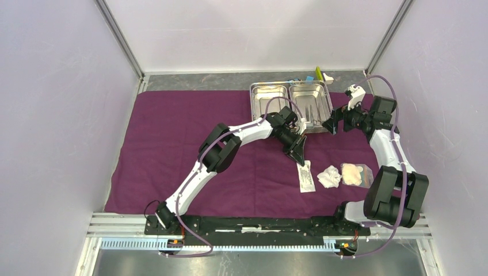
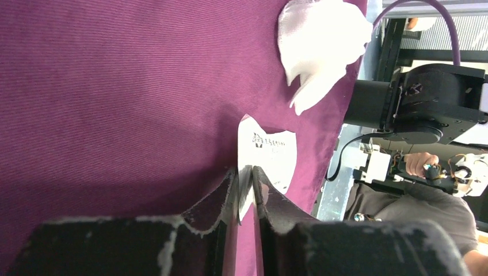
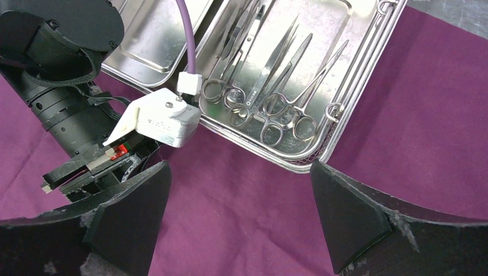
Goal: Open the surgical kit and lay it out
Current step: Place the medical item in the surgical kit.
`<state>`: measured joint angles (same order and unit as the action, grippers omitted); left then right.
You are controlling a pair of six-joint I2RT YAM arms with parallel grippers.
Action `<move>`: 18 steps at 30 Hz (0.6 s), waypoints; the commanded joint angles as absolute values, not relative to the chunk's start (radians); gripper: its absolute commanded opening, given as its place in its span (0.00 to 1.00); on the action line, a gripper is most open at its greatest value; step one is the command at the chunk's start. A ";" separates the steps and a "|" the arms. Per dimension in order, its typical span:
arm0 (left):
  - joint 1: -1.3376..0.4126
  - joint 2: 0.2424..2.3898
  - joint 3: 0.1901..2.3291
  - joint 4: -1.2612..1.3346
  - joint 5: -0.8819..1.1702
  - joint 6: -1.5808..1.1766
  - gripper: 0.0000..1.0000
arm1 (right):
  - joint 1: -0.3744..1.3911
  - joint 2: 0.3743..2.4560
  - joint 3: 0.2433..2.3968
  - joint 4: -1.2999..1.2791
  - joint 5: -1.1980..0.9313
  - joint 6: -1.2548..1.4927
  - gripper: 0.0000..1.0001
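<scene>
One plum cloth (image 1: 172, 144), two steel trays (image 1: 267, 102), one packet (image 1: 307, 175), two gauze pads (image 1: 330, 176); my right tool (image 3: 239, 168) open, left tool (image 2: 246, 173) astride packet, grip unclear

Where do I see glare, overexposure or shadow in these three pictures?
Right wrist view: bright glare on the steel trays, instruments sharp. Left wrist view: the gauze pad is overexposed, and a dark shadow lies on the cloth at lower left. Top view: even, soft light.
</scene>
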<state>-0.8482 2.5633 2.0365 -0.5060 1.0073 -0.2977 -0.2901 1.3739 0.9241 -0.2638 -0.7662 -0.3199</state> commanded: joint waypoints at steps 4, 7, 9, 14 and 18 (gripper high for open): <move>-0.851 2.579 2.078 -0.565 0.971 -0.226 0.31 | -0.293 1.372 0.919 -0.252 -0.795 -0.338 0.98; -0.851 2.568 2.118 -0.608 0.937 -0.192 0.42 | -0.294 1.373 0.919 -0.253 -0.799 -0.342 0.98; -0.851 2.553 2.140 -0.637 0.916 -0.171 0.49 | -0.294 1.374 0.919 -0.256 -0.802 -0.344 0.98; -0.851 2.480 2.146 -0.675 0.853 -0.121 0.72 | -0.293 1.370 0.921 -0.260 -0.802 -0.348 0.98; -0.851 2.420 2.145 -0.711 0.787 -0.077 0.83 | -0.294 1.362 0.923 -0.262 -0.801 -0.351 0.98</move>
